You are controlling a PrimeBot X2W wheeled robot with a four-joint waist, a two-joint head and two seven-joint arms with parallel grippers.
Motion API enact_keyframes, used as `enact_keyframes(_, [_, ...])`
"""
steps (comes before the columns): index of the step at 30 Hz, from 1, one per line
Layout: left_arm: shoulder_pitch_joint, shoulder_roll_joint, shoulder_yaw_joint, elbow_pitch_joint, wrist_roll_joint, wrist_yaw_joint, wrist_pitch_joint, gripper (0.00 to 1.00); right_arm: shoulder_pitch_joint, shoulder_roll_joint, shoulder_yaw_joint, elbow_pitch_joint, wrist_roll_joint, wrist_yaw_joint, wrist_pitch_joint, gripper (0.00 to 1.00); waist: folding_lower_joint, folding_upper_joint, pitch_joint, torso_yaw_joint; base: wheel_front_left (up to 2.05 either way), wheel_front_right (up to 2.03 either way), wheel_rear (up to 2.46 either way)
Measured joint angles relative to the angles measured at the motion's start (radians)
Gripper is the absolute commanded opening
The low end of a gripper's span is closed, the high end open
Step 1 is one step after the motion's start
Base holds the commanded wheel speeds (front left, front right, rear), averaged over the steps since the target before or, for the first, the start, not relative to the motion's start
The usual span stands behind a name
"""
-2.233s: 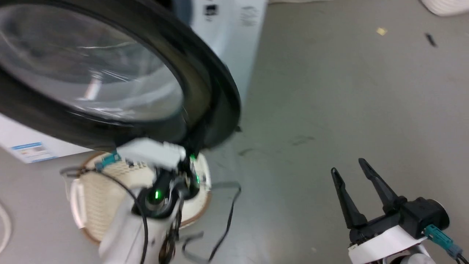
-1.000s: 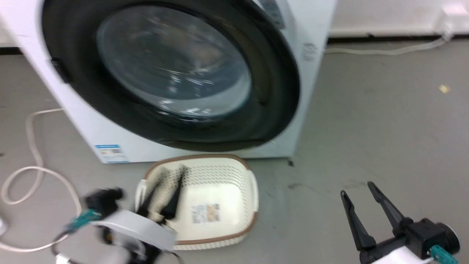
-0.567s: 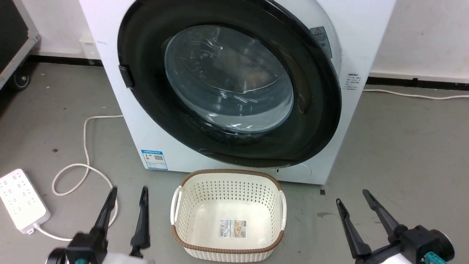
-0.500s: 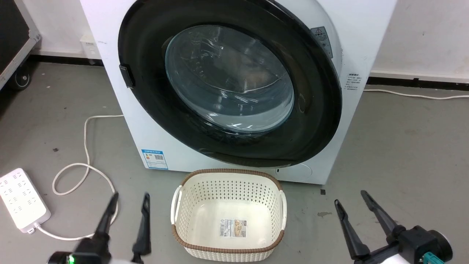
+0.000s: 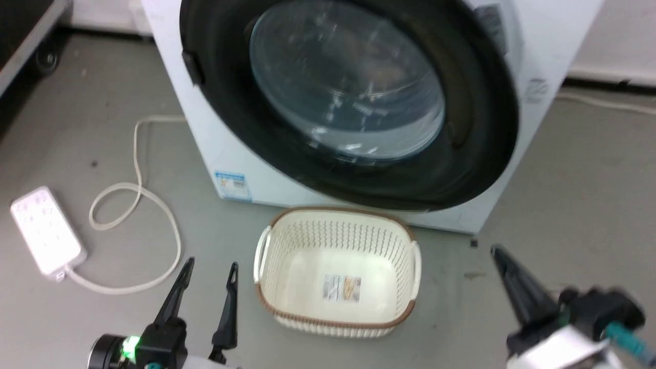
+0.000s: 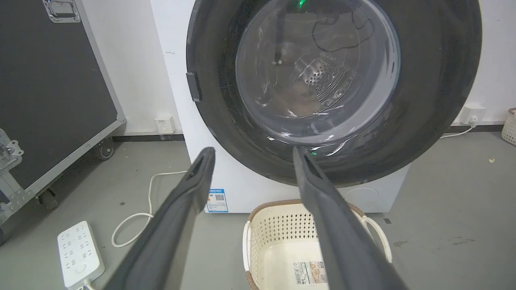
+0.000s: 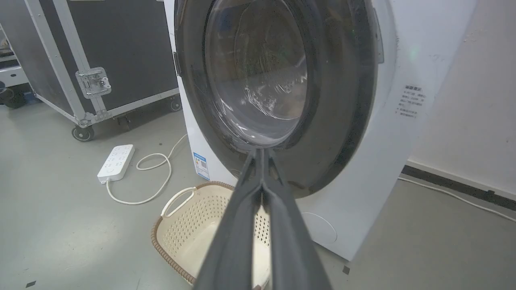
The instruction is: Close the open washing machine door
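door: washing machine door [image 5: 353, 97] is seen standing off the washing machine [image 5: 212, 133] front, judged ajar | left gripper [image 5: 212, 263] spread, empty | right gripper [image 7: 261, 151] pressed together, empty | step: any closing push is best placed on the black rim [image 5: 482, 143], never the glass [image 5: 328, 61] | views: rim gap is shown sharply in right wrist view, blurred in head view

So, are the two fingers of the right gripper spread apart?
No, the right gripper is shut, with its two fingers touching at the tips.

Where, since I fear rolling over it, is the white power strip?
In the head view, the white rectangular power strip lies on the grey floor, far left, left of the white front-loading washing machine.
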Motion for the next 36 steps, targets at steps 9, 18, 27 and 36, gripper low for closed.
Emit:
enact_keyframes(9, [-0.069, -0.034, -0.014, 0.000, 0.031, -0.005, 0.000, 1.00, -0.320, -0.207, 0.139, 0.048, 0.180, 0.000, 0.088, 0.00, 0.0002, 0.0000, 0.137, 0.058, 0.00, 0.00, 0.00])
enact_keyframes(18, [-0.133, -0.067, -0.035, -0.005, 0.037, -0.004, 0.000, 1.00, -0.638, -0.325, 0.184, 0.196, 0.365, 0.000, 0.208, 0.00, 0.0002, 0.0000, 0.246, 0.110, 0.00, 0.00, 0.00])
enact_keyframes(27, [-0.173, -0.086, -0.057, -0.020, 0.038, -0.004, 0.000, 1.00, -0.835, -0.329, 0.131, 0.418, 0.453, 0.002, 0.275, 0.00, 0.0002, 0.0000, 0.315, 0.144, 0.00, 0.00, 0.00])
enact_keyframes(36, [-0.181, -0.094, -0.062, -0.012, 0.038, -0.003, 0.000, 1.00, -0.958, -0.253, 0.075, 0.616, 0.482, 0.013, 0.266, 0.00, 0.0000, -0.0001, 0.334, 0.159, 0.00, 0.00, 0.00])
